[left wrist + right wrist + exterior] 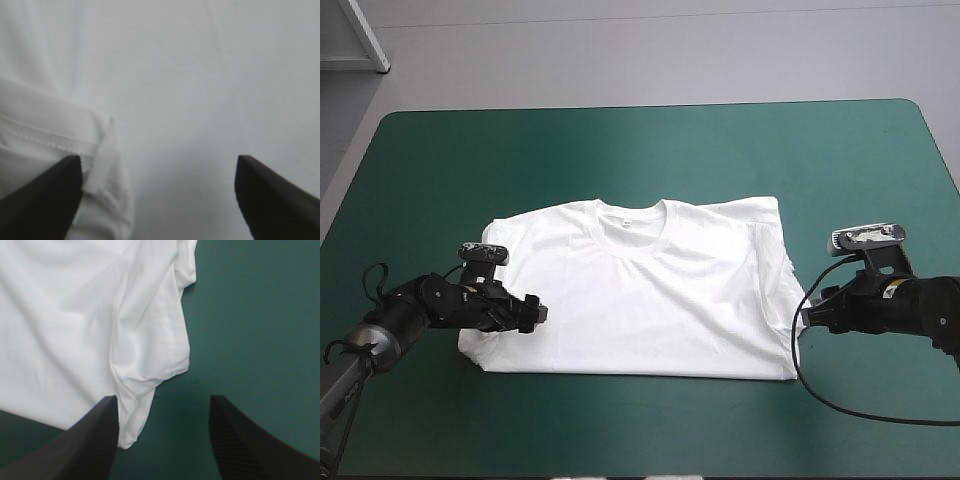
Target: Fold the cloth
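The white T-shirt [640, 290] lies spread flat mid-table, collar toward the far edge, its lower part folded under so the near edge is straight. My left gripper [533, 313] is low over the shirt's left side, open, with white cloth [200, 90] filling the space ahead and a hemmed fold [60, 140] beside one finger. My right gripper [806, 316] hovers at the shirt's right edge, open. In the right wrist view a bunched sleeve edge [150, 365] reaches between the fingers [95, 440], teal-green cover under the other side.
Teal-green table cover [640, 150] is bare around the shirt on every side. A black cable loop [860, 410] lies near the front right.
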### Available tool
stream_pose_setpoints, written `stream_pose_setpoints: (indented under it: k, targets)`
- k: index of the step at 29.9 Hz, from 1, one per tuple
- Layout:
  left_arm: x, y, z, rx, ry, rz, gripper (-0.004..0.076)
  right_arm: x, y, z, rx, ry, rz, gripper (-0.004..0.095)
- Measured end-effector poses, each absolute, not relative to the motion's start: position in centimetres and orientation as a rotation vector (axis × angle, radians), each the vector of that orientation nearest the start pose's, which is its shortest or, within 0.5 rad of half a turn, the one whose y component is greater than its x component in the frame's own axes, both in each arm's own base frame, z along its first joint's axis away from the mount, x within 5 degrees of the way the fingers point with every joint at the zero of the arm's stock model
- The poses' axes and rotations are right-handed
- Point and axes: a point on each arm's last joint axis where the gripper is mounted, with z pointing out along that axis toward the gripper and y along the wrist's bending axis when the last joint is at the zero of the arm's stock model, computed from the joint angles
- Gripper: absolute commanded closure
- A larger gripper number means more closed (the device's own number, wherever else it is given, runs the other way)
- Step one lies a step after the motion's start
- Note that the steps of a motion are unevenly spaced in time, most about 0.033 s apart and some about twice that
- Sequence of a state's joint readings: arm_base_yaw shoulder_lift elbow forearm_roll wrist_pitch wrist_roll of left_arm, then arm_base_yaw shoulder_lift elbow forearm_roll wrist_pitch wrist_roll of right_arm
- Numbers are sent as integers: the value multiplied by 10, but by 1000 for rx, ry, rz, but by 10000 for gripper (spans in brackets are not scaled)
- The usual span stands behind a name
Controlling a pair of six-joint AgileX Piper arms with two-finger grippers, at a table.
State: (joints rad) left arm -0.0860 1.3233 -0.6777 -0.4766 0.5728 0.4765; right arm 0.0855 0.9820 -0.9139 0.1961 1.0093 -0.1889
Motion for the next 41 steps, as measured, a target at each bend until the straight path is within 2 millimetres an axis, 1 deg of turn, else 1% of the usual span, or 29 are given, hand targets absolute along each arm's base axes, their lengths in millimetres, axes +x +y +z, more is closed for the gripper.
stream_pose_setpoints:
  k: [4, 8, 12, 15, 18, 21, 23, 28, 30, 32, 35, 37, 41]
  targets:
    - [239, -39, 232, 296, 2619, -271, 71, 173, 30, 331, -275, 2533, 213, 399]
    - [244, -31, 266, 313, 2605, -135, 71, 175, 29, 330, -264, 2541, 200, 399]
    - [240, -24, 303, 311, 2563, -25, 73, 181, 26, 325, -230, 2571, 164, 399]
    - [231, -21, 323, 305, 2528, 8, 73, 193, 26, 316, -222, 2604, 150, 399]
    - [220, -20, 336, 292, 2497, 12, 73, 213, 28, 301, -208, 2642, 163, 399]
    - [208, -19, 343, 285, 2489, 12, 73, 232, 32, 282, -199, 2686, 191, 399]
    - [200, -18, 348, 284, 2482, 12, 73, 246, 35, 265, -205, 2731, 217, 399]
    - [185, -17, 358, 270, 2447, 11, 73, 269, 39, 231, -202, 2800, 254, 407]
    - [180, -16, 361, 263, 2438, 19, 73, 274, 40, 221, -192, 2824, 263, 460]
    - [177, -15, 363, 259, 2434, 18, 73, 277, 40, 215, -194, 2835, 270, 565]
    - [174, -15, 364, 250, 2437, 14, 76, 278, 41, 216, -193, 2829, 285, 798]
    - [173, -15, 364, 245, 2440, 13, 76, 277, 41, 218, -196, 2820, 286, 927]
    - [173, -15, 364, 237, 2445, 9, 76, 274, 41, 227, -200, 2786, 284, 921]
